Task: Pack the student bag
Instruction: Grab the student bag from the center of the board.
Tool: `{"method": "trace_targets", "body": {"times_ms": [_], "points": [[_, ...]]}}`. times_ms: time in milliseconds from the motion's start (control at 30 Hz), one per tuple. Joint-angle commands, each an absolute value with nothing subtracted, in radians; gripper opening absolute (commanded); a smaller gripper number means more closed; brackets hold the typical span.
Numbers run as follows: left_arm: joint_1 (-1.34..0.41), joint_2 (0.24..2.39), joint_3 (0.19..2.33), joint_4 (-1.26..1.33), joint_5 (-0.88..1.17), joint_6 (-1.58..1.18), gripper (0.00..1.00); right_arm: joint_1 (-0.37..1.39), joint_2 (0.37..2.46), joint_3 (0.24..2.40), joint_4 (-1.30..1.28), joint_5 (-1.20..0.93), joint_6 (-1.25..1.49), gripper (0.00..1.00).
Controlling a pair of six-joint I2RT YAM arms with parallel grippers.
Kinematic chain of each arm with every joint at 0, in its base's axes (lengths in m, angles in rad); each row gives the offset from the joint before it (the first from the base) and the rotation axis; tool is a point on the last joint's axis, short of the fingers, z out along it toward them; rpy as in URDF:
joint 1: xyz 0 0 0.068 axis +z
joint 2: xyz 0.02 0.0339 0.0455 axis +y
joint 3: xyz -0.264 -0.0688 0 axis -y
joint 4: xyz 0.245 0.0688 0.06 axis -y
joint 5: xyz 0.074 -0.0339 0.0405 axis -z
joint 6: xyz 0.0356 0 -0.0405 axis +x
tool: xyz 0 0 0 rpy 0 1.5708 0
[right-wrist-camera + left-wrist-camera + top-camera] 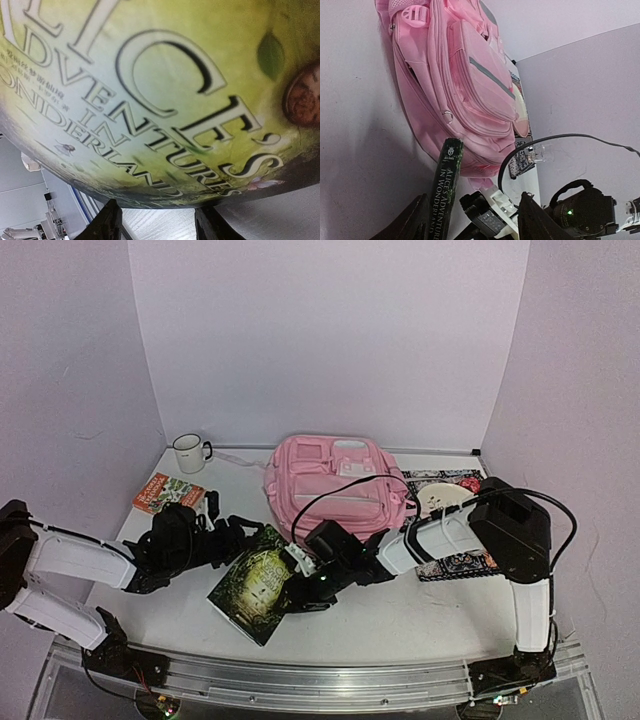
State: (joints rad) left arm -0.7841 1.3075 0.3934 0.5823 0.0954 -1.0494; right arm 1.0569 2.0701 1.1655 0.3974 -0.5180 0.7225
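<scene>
The pink student bag (335,490) lies at the back middle of the table, its zipped front pockets facing up; the left wrist view shows it too (460,85). In front of it lies a green "Alice's Adventures in Wonderland" book (255,580). My left gripper (238,533) is at the book's far left corner and stands open, with the spine (447,185) just inside its left finger. My right gripper (298,592) is at the book's right edge. It is open, and the cover (150,90) spans both fingertips (112,205).
A white mug (187,452) stands at the back left, with an orange book (167,493) in front of it. Black-and-white patterned books (455,565) and a pale round item (445,498) lie to the right of the bag, partly under my right arm.
</scene>
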Motion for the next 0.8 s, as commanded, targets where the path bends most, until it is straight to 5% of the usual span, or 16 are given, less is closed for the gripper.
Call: {"method": "trace_targets", "body": {"times_ms": [0,367,567,767], "points": [[-0.845,1.353,0.439,0.167,0.339,-0.968,0.6,1.039,2.009,1.194,0.65,-0.448,0.689,0.49],[-0.842,1.265,0.509,-0.053,0.265,-0.954,0.15,1.036,1.975,1.124,0.73,-0.392,0.741,0.39],[-0.827,1.197,0.46,-0.056,0.245,-0.996,0.13,1.031,1.966,1.086,0.793,-0.388,0.783,0.39],[-0.827,1.257,0.465,-0.037,0.368,-0.949,0.27,1.03,1.997,1.105,0.828,-0.43,0.789,0.39]]}}
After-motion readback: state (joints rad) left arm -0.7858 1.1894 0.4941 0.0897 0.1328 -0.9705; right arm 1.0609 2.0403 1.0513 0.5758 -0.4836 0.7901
